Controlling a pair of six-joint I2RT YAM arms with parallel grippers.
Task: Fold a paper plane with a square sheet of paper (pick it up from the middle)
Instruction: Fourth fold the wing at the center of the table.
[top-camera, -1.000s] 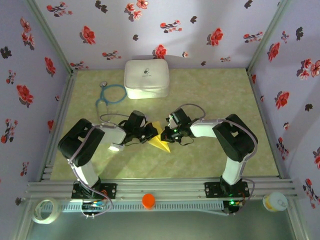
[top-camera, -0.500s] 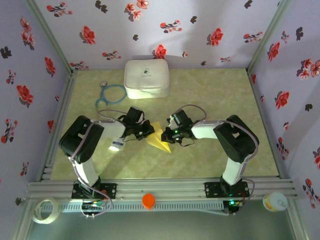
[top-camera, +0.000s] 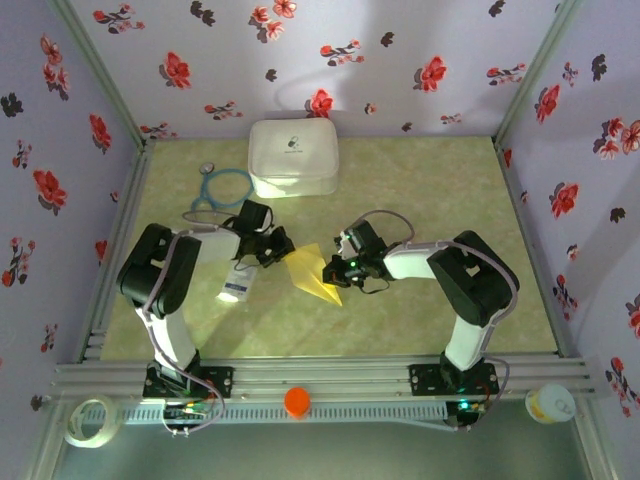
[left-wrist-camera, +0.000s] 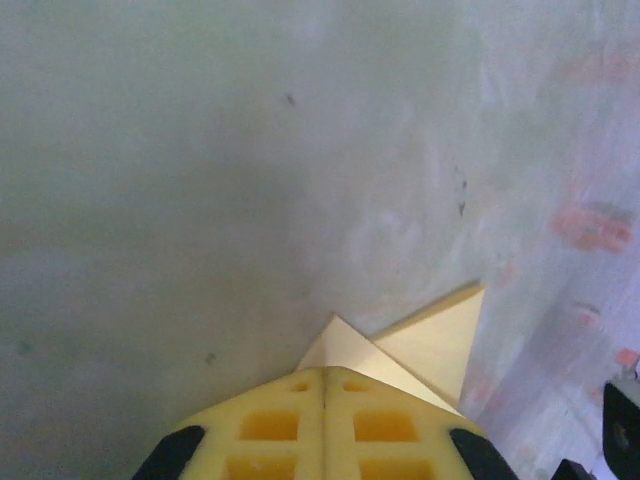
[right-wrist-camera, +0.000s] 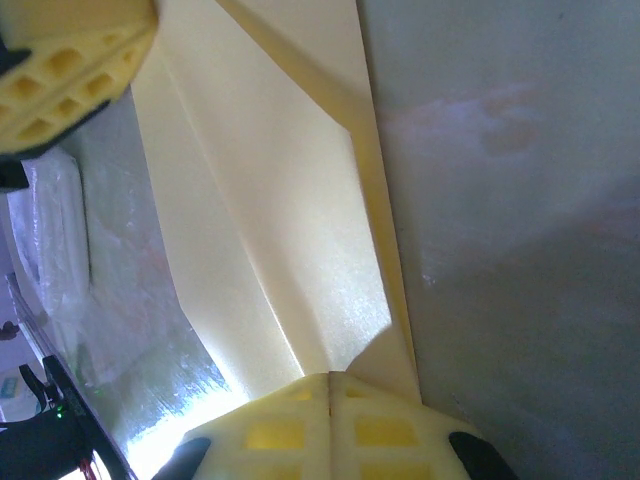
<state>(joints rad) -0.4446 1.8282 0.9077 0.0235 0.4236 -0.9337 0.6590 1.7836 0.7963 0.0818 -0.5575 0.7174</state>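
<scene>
Aluminium rail is running along the near edge by both arm bases. A small round orange cap is sitting on it between them, a roll of pale tape is lying outside the left arm's base, and a small white tub is lying outside the right arm's base.

Ahead of the bases, the two arms are bending inward over the mottled green tabletop. The right gripper is clamping its yellow fingers flush together on one edge of a thin yellow sheet of paper, which is already creased into a pointed shape. The left gripper is likewise clenching, its fingers pressing tight on the opposite corner of the sheet. The paper is spanning the gap between the two grippers and touching both, with its sharp tip pointing toward the near side just beside the right gripper.

A small white printed packet is lying on the table just to the near left of the left gripper. Beyond the left gripper, a light blue stethoscope is lying curled. Farther still, beyond and between the two grippers, a white rounded case is sitting near the flowered back wall.
</scene>
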